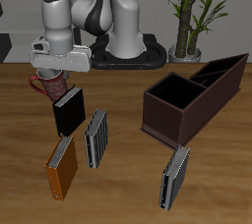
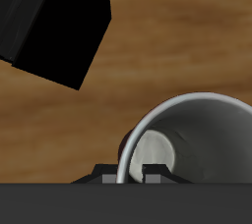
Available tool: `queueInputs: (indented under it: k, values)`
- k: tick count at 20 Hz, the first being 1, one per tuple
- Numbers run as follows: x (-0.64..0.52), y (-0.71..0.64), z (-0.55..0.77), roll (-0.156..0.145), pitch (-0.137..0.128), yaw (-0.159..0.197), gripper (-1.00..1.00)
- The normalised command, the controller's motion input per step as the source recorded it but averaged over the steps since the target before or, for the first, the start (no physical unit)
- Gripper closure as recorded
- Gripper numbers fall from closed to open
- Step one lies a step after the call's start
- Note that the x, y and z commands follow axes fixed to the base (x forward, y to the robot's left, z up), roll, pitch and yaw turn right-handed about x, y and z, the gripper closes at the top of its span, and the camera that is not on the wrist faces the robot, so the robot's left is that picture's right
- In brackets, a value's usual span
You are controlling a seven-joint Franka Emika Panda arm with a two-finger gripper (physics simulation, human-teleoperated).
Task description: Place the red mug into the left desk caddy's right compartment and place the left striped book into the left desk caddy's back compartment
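The red mug (image 1: 43, 86) stands at the table's back, beside the black book (image 1: 68, 111). My gripper (image 1: 53, 75) is down on it from above. In the wrist view the mug's white inside (image 2: 197, 135) shows at the lower right, and my gripper (image 2: 128, 174) is shut on the red mug's rim, one finger inside and one outside. The left desk caddy (image 1: 167, 120), a long dark maroon box, lies well away across the table; its large square left compartment (image 1: 175, 94) is empty. The right striped book (image 1: 175, 177) lies near the table's front edge, in front of the caddy.
A second striped book (image 1: 95, 138) and an orange book (image 1: 62, 166) lie in front of the black book (image 2: 54, 22), which is close to the mug. A potted plant (image 1: 187, 17) stands behind the caddy.
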Motion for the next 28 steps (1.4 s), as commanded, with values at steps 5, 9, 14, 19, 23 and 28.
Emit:
queueInputs:
  k: [5, 9, 14, 19, 23, 28]
  values:
    - [-0.13, 0.31, 0.22, 0.015, -0.039, 0.007, 1.00]
    - [-0.18, 0.56, 0.32, 0.046, -0.074, 0.062, 1.00]
    - [0.00, 0.54, 0.34, 0.006, -0.035, 0.043, 1.00]
    - [0.10, 0.47, 0.33, -0.046, -0.016, 0.015, 1.00]
    - [0.00, 0.95, 0.69, 0.051, -0.100, 0.061, 1.00]
    - [0.14, 0.64, 0.36, 0.021, -0.039, 0.034, 1.00]
